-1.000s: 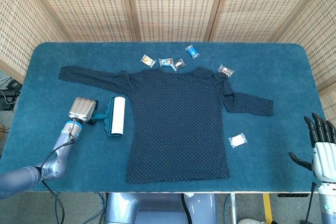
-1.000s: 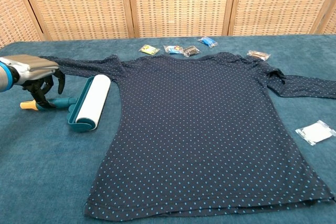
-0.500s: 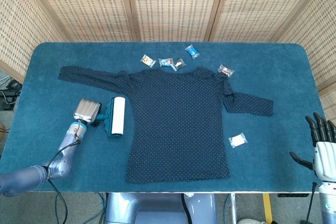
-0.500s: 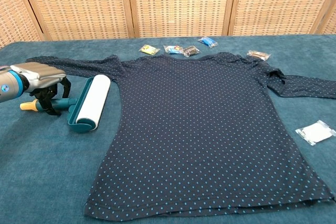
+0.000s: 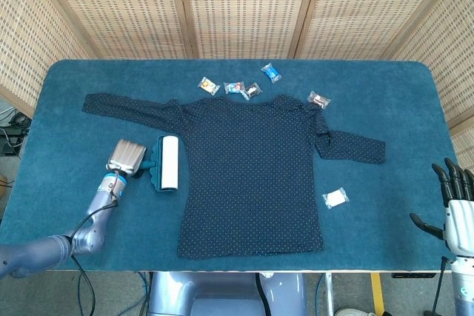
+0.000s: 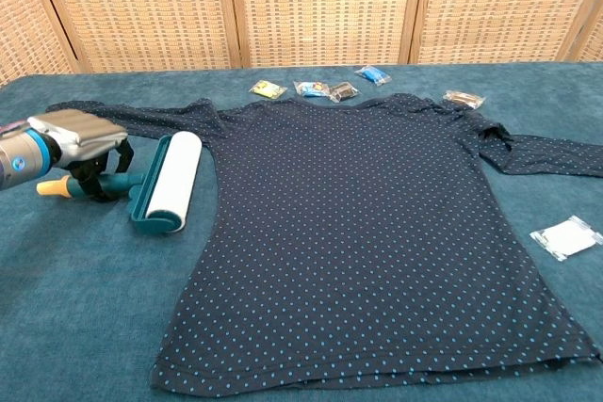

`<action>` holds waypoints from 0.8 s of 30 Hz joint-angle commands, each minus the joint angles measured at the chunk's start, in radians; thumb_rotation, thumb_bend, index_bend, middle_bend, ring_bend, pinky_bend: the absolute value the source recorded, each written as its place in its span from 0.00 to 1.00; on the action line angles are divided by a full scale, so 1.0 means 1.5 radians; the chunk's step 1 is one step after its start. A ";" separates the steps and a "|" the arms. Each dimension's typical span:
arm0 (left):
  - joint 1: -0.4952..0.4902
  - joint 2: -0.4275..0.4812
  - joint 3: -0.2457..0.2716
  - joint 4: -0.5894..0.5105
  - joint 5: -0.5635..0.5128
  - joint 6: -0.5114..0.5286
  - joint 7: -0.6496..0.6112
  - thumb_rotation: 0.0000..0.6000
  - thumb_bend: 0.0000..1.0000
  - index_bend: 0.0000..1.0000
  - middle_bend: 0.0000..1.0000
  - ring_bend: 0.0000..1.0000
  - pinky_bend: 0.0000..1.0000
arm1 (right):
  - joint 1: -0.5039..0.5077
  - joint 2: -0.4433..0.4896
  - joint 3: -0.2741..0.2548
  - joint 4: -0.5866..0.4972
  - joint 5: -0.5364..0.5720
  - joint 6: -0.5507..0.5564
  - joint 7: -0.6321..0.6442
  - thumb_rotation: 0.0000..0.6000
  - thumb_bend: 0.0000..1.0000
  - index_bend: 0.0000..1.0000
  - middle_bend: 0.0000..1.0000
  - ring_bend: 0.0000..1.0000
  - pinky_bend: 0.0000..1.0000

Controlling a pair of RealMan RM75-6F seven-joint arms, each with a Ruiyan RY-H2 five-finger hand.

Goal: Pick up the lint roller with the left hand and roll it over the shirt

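Left hand [image 6: 83,143] grips the lint roller [image 6: 168,183] handle — beside the shirt [image 6: 363,223].

Left hand [image 6: 80,136] curled low; right hand [image 5: 457,211] upright, fingers [image 5: 452,180] spread.

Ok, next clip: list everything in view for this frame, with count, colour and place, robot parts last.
shirt: one, dark navy with light blue dots, long-sleeved, spread flat mid-table.
lint roller: one, white roll in a teal frame, yellow handle tip in the chest view, lying just left of the shirt.
snack packets: five small wrapped ones, mixed colours, on the table beyond the collar and shoulder.
white sachet: one, clear wrap, on the table right of the shirt's hem side.
table: one, covered in teal cloth.
wicker screens: tan panels behind the table.
left hand: silver back, dark fingers curled around the roller's handle, at table level.
right hand: fingers spread, holding nothing, at the table's near right edge.
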 commanded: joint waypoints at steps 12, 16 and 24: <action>-0.080 0.176 -0.020 -0.248 -0.110 0.020 0.143 1.00 0.86 0.89 0.76 0.63 0.64 | -0.005 0.011 0.003 -0.003 0.002 0.005 0.029 1.00 0.11 0.13 0.00 0.00 0.00; -0.119 0.204 -0.006 -0.286 -0.142 0.015 0.193 1.00 0.86 0.89 0.76 0.63 0.64 | -0.005 0.012 0.005 -0.001 0.005 0.002 0.039 1.00 0.11 0.13 0.00 0.00 0.00; -0.213 0.217 0.026 -0.323 -0.241 0.006 0.285 1.00 0.86 0.89 0.76 0.63 0.63 | -0.004 0.016 0.011 0.011 0.021 -0.011 0.075 1.00 0.11 0.13 0.00 0.00 0.00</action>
